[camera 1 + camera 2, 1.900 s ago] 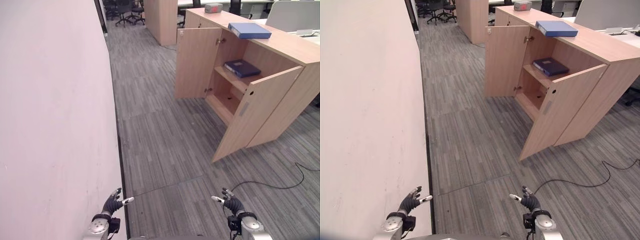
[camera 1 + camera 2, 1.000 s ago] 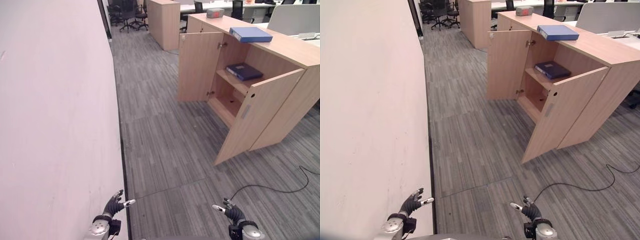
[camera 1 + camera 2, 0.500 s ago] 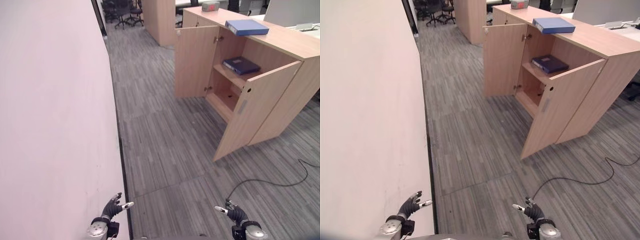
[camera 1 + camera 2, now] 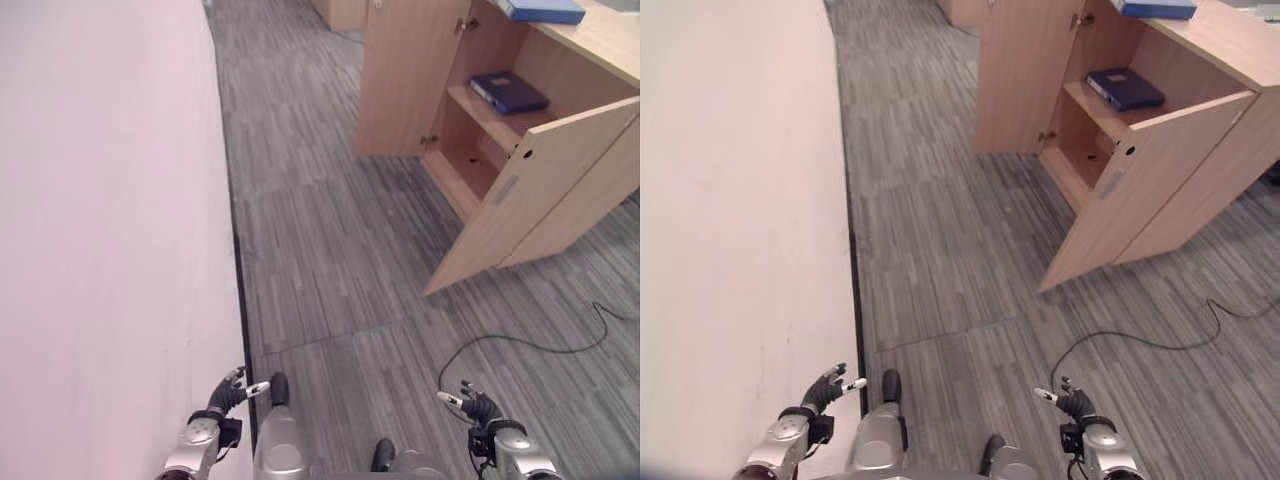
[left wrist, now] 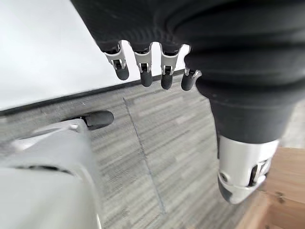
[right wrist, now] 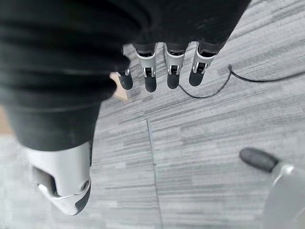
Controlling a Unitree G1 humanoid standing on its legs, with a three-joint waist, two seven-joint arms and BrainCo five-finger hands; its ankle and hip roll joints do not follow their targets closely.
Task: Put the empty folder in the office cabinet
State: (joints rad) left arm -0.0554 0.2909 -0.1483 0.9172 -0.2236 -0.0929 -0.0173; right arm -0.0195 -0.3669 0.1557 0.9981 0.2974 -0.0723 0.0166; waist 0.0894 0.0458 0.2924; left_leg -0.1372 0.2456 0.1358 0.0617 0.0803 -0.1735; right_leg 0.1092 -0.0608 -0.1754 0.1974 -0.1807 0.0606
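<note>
Both hands, left (image 4: 228, 392) and right (image 4: 478, 406), hung empty with relaxed fingers at frame bottom; open cabinet (image 4: 520, 190) upper right held a dark-blue folder (image 4: 510, 91).

Head stereo pair high above floor (image 4: 330, 250); wrist cameras close, floorward.

The left hand (image 5: 190, 52) hung empty with relaxed fingers (image 5: 145, 71) over grey striped carpet (image 5: 162, 143), a white wall (image 5: 43, 52) running just beside it.
</note>
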